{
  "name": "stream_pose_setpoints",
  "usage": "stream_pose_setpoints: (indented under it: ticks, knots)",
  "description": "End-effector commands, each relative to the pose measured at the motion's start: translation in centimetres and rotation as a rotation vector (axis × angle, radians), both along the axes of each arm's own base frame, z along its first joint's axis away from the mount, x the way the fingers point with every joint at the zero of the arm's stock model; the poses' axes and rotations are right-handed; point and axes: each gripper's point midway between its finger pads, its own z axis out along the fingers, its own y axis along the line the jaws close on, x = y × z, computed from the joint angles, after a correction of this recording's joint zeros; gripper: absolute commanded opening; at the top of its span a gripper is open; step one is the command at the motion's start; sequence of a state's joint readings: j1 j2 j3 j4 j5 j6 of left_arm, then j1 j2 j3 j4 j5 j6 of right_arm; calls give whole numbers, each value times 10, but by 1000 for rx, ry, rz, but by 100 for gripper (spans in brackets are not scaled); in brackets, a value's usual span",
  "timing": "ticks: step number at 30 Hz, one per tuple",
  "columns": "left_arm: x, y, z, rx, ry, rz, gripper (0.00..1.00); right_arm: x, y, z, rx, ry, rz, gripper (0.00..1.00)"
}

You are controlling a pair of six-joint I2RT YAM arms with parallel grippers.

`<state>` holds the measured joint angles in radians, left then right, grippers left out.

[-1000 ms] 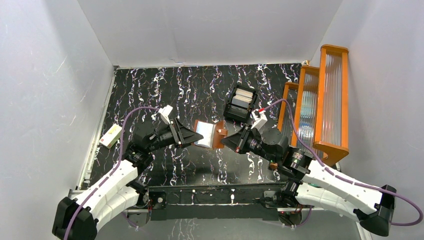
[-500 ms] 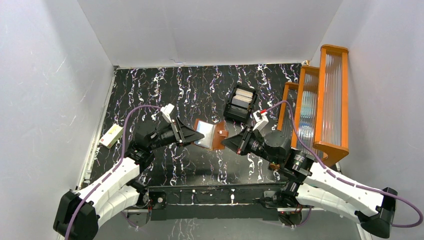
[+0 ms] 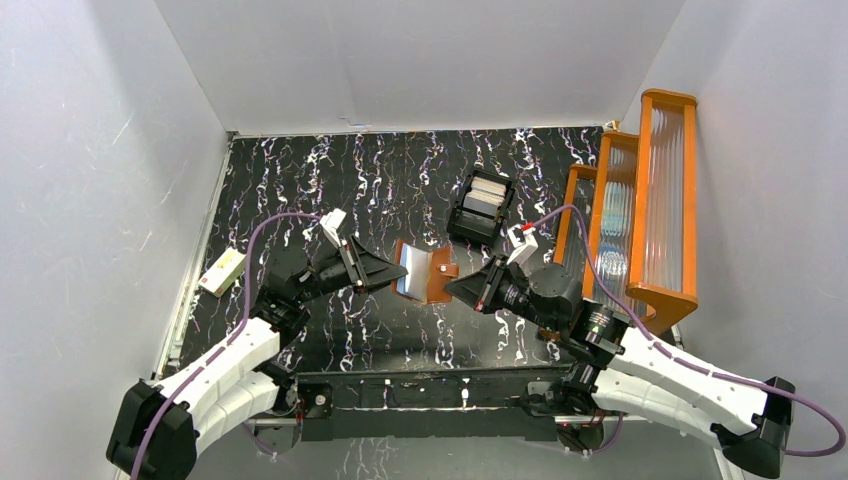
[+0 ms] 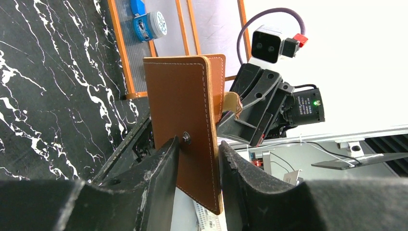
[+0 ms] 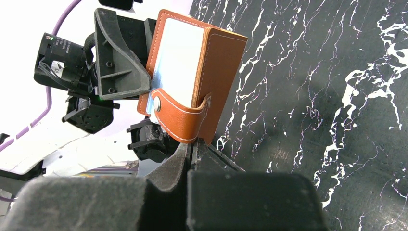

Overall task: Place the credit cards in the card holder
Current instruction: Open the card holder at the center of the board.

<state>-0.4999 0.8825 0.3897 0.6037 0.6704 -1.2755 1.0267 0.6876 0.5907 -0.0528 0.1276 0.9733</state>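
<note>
Left jaws: my left gripper point(image 3: 398, 272) has its jaws part open around one leaf of the card holder point(image 3: 425, 272). In the left wrist view the fingers point(image 4: 163, 163) stand either side of the brown leaf, not yet pressing it, just below its snap stud point(image 4: 186, 138).
Right jaws: my right gripper point(image 3: 452, 286) is fully closed. In the right wrist view its fingertips pinch the bottom of the holder's strap point(image 5: 185, 120).
Card holder: I see it held on edge between the two grippers, near the middle of the worktop point(image 3: 330, 180), partly folded, the outer leather facing my left wrist camera.
Inner face: a pale, shiny pocket point(image 5: 175, 53) shows on the side turned to the right wrist camera; I cannot tell whether a card sits in it.
Black tray point(image 3: 480, 208): just beyond the holder, with pale flat pieces standing in it, too small for me to make out.
Cream box point(image 3: 221, 270): at the worktop's left edge, well apart from both grippers.
Orange rack point(image 3: 650, 200): along the right wall.
</note>
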Motion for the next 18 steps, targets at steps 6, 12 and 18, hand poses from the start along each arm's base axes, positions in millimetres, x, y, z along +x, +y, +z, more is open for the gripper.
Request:
stream_pose_setpoints:
  ticks: [6,12,18]
  knots:
    - [2,2,-2,58,-50,0,24,1,0,21,70,-30,-7,0]
    - [-3,3,3,65,-89,-12,26,4,2,13,49,-14,-16,0]
    - [-12,5,18,-33,-126,-23,19,5,1,7,33,-3,-27,0]
